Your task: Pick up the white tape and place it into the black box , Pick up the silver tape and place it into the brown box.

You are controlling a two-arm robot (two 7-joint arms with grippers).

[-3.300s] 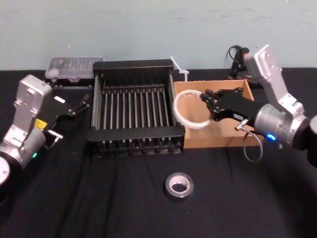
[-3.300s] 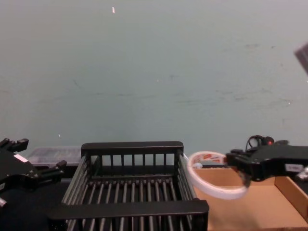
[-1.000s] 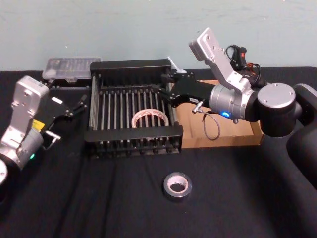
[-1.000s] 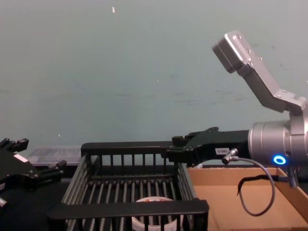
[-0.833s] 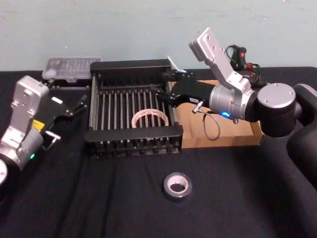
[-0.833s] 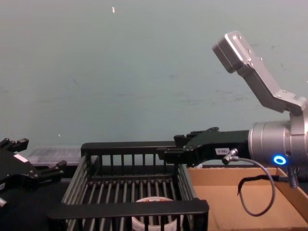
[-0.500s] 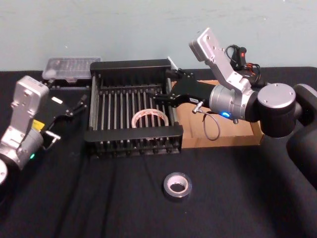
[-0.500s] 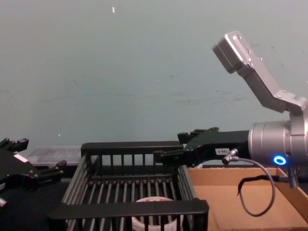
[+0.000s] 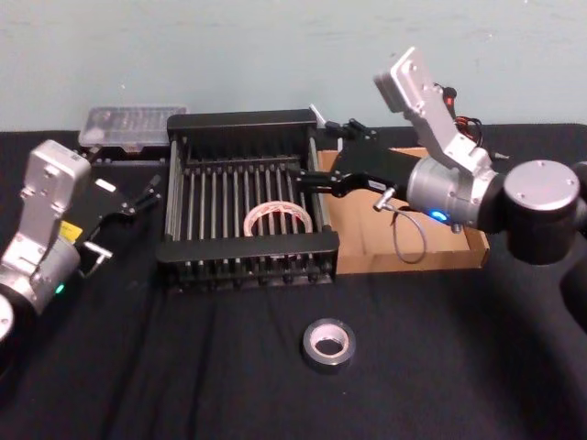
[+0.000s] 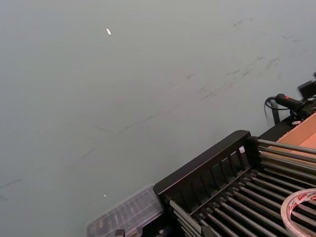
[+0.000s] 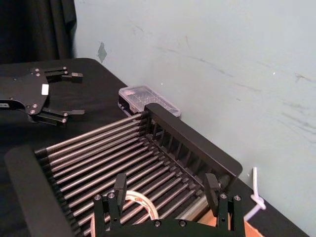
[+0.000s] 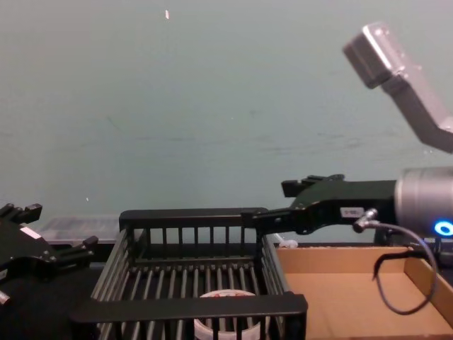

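Right end effector (image 9: 321, 154) fingers spread, gripping nothing; it hangs above the right rim of the black box (image 9: 246, 256), fingertips over the box's far right part. Its forearm runs back to the right above the brown box (image 9: 456, 261), a cable looping down from the wrist. In the chest view the right end effector (image 12: 283, 202) sits level with the black box's (image 12: 191, 306) back rim, clear of it. Right wrist view: both fingers (image 11: 120, 185) apart, with the slatted floor beyond.

White tape (image 9: 278, 219) lies flat on the bars inside the black box, right of centre and toward the near wall, below and apart from the fingers. In the chest view the white tape (image 12: 226, 324) shows behind the near rim.

Left end effector (image 9: 139, 194) fingers apart, parked over the counter (image 9: 183, 367) just left of the black box, touching nothing.

Silver tape (image 9: 329, 344) lies flat on the counter in front of both boxes, well apart from either end effector. A clear plastic case (image 9: 133, 124) sits at the far left, behind the black box's left corner. Brown box interior looks bare where it shows; part is hidden by the right arm.
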